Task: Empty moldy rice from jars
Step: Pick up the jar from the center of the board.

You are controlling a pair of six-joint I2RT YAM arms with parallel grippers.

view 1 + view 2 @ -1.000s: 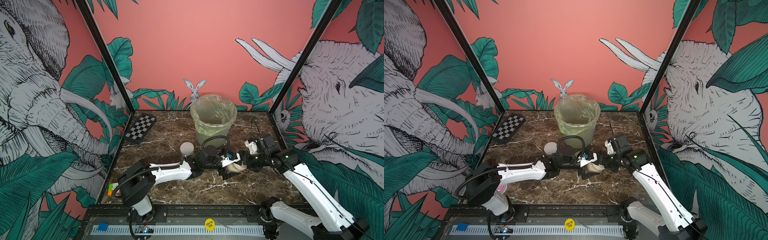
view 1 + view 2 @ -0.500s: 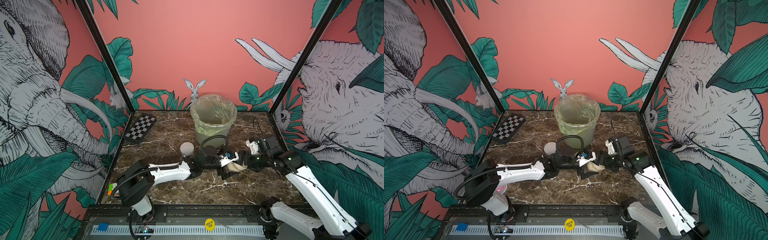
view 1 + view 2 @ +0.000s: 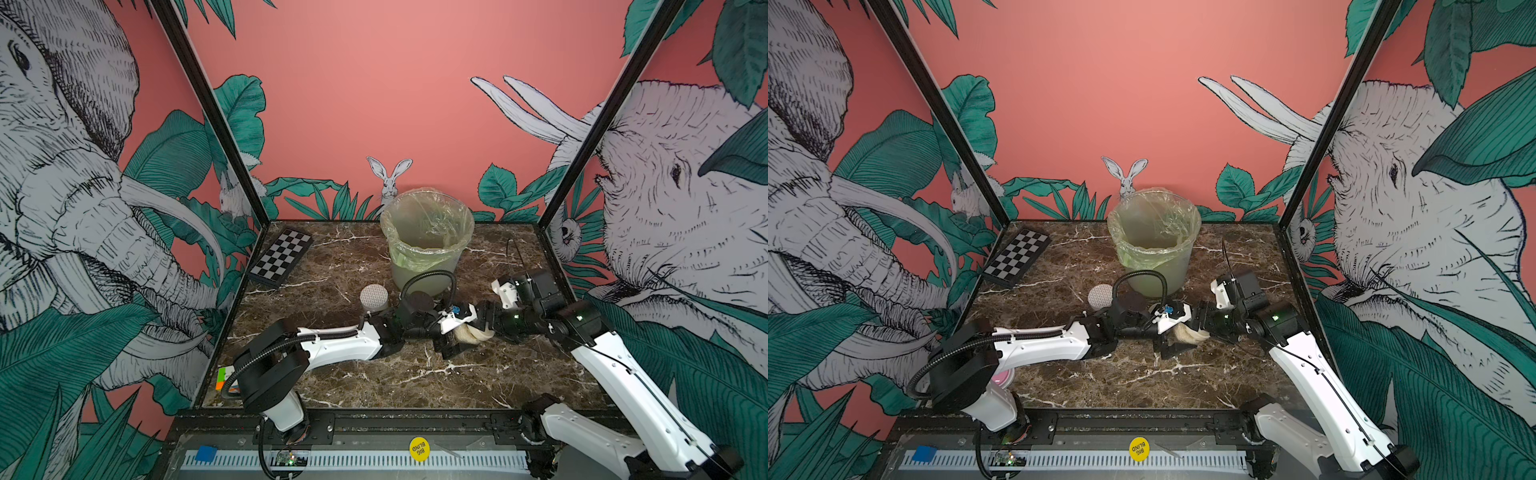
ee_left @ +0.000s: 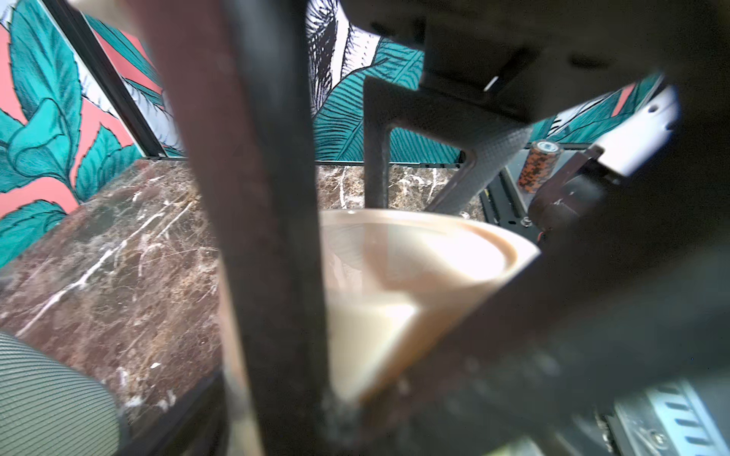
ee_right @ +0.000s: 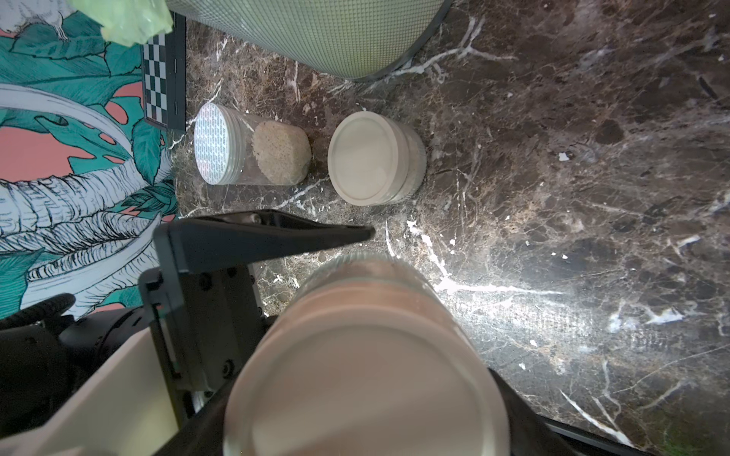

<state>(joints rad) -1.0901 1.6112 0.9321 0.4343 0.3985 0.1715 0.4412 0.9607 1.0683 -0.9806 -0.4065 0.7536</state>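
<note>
Beige-lidded jar (image 3: 468, 336) inside right tool (image 3: 478, 329)

Taller jar (image 3: 374, 298) stands front-left of the bin (image 3: 428, 259).

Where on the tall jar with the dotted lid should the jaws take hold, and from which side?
The tall jar stands upright, so probably its clear wall under the lid, jaws level, from the robot's left: a squat jar stands close on its right.
</note>
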